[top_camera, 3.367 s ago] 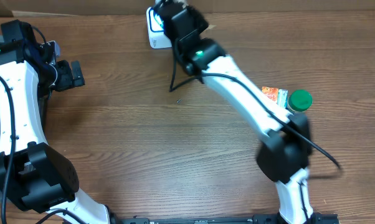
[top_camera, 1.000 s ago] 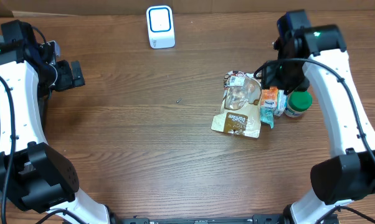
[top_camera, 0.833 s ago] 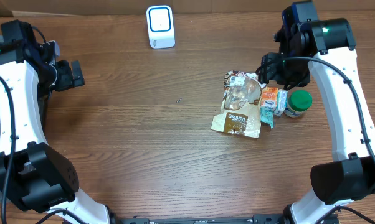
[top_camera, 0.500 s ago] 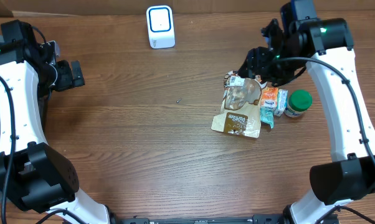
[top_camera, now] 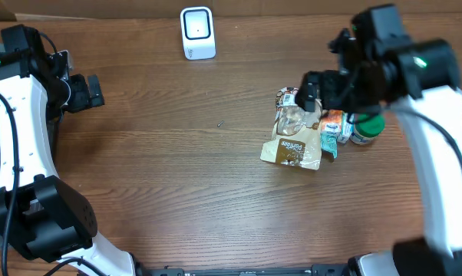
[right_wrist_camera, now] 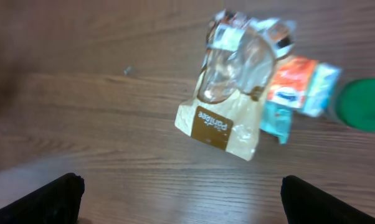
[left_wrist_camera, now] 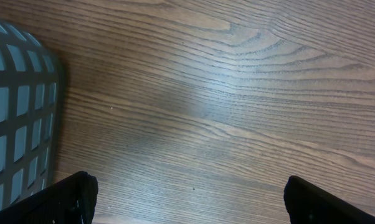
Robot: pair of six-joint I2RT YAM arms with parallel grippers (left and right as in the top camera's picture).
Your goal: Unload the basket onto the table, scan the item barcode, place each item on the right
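The item, a clear pouch with a brown label [top_camera: 293, 132], lies flat on the wooden table right of centre, with a white sticker at its far end. My right gripper [top_camera: 317, 90] hovers above the pouch's far end, blurred by motion. In the right wrist view the pouch [right_wrist_camera: 230, 93] lies loose ahead of the open right gripper [right_wrist_camera: 190, 205], with only bare wood between the fingertips [right_wrist_camera: 60, 198]. The white scanner [top_camera: 197, 32] stands at the table's far edge. My left gripper [top_camera: 85, 92] rests open at the far left; the left wrist view has it [left_wrist_camera: 190, 202] over bare wood.
An orange and teal packet [top_camera: 333, 125] sits touching the pouch's right side, with a green-lidded jar beyond it. The right wrist view shows the packet [right_wrist_camera: 296, 86] and the lid [right_wrist_camera: 364, 103]. A grey mesh basket [left_wrist_camera: 13, 124] stands by the left gripper.
My right gripper has opened wide and swung right from by the scanner to above the pouch's far end. The packet and jar stay put; the pouch now lies beside them. The left arm has not moved.
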